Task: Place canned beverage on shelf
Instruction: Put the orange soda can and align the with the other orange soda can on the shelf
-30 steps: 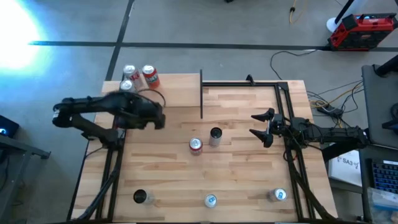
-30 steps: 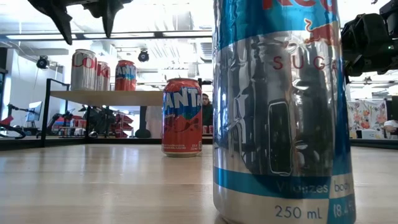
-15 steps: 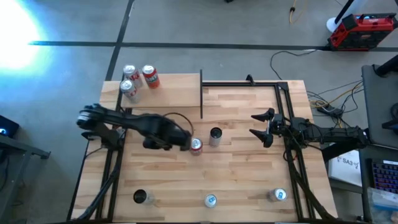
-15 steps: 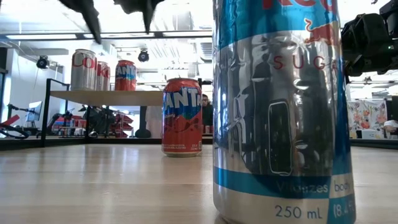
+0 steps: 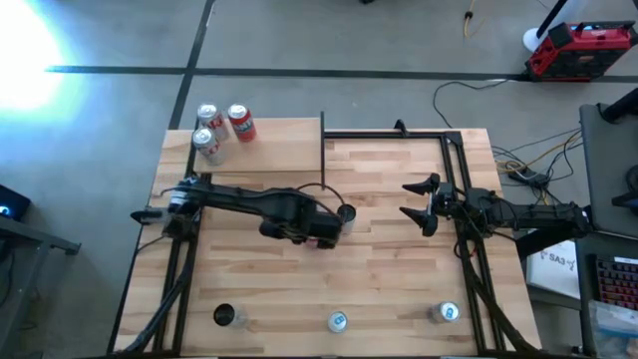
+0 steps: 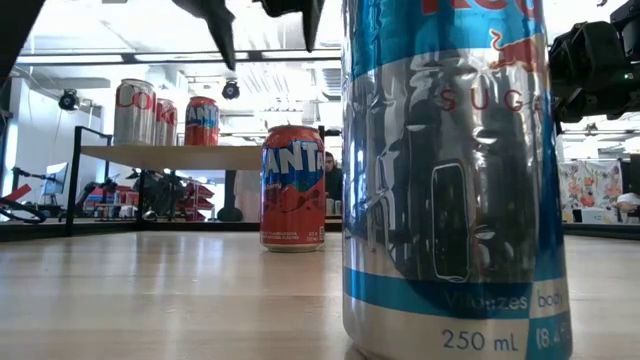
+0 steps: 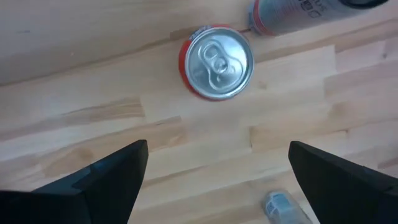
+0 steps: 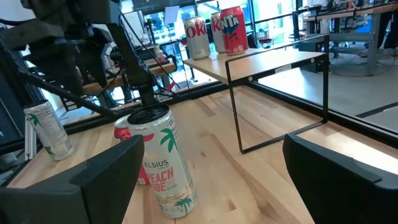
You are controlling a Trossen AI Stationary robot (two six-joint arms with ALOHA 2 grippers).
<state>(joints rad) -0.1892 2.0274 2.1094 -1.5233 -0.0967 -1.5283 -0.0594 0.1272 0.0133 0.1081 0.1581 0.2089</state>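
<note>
A red Fanta can [image 7: 216, 62] stands upright on the striped tabletop near its middle, also seen in the low view [image 6: 292, 187]. My left gripper [image 7: 217, 180] hangs open above it, fingers pointing down, touching nothing; in the high view [image 5: 317, 232] the hand hides the can. The shelf [image 5: 279, 145] is the pale board at the far left, and three cans [image 5: 239, 123] stand on it. My right gripper [image 5: 419, 204] waits open at the right side, pointing level.
A tall Celsius can [image 8: 161, 162] with a black top [image 5: 346, 212] stands just right of the red can. Three more cans stand along the near edge [image 5: 224, 316], [image 5: 337, 321], [image 5: 447, 313]. The middle one fills the low view [image 6: 450, 180]. The shelf's black frame [image 5: 324, 150] rises well behind it.
My left gripper has swung from the shelf's near edge toward the table's middle, going right and nearer, and sinking slightly. It now hangs over the red can and has stayed open. No can has moved.
</note>
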